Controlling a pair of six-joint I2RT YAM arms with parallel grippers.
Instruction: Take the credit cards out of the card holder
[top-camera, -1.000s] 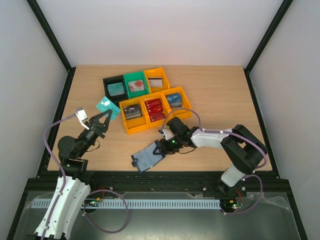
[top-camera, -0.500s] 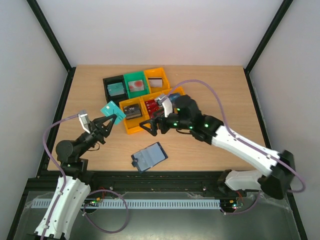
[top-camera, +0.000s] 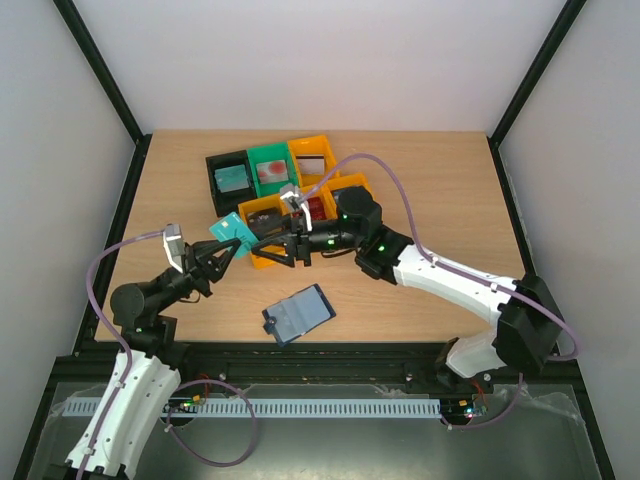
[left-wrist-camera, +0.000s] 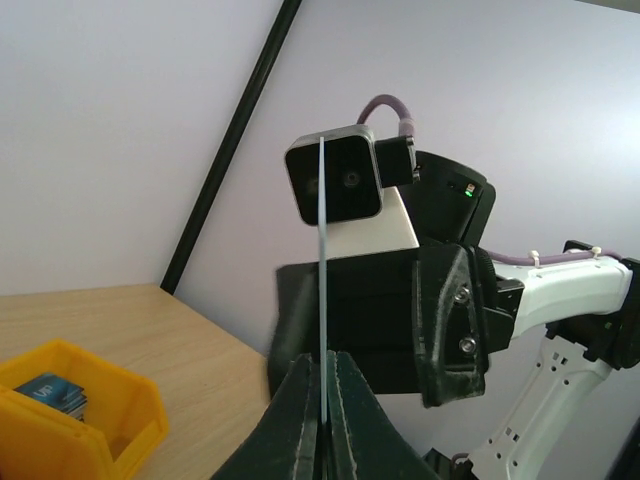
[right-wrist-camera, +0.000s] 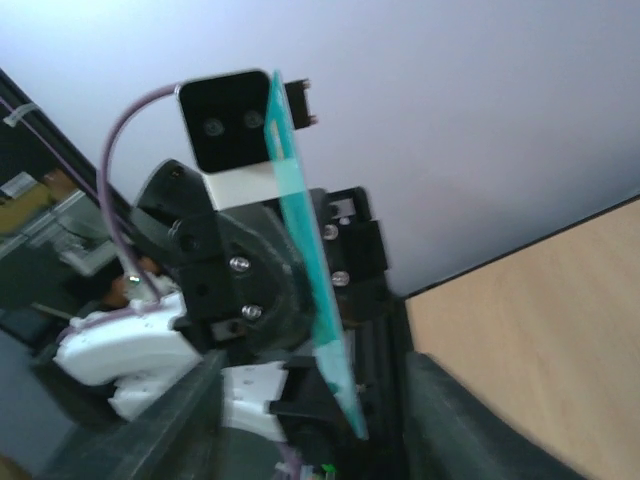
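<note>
Top external: left gripper (top-camera: 232, 247) clamped on teal card (top-camera: 229, 227), handover step. Right gripper (top-camera: 258, 252) jaws apart around it. Next: close right, then left lets go.

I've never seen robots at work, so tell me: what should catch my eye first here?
Two arms meet above the left-middle of the table: the left pincer holds a teal card up in the air, and the right pincer stands open right at it, perhaps to take it. Below them, near the front edge, the card holder lies open, and coloured bins with cards in them cluster at the back.
</note>
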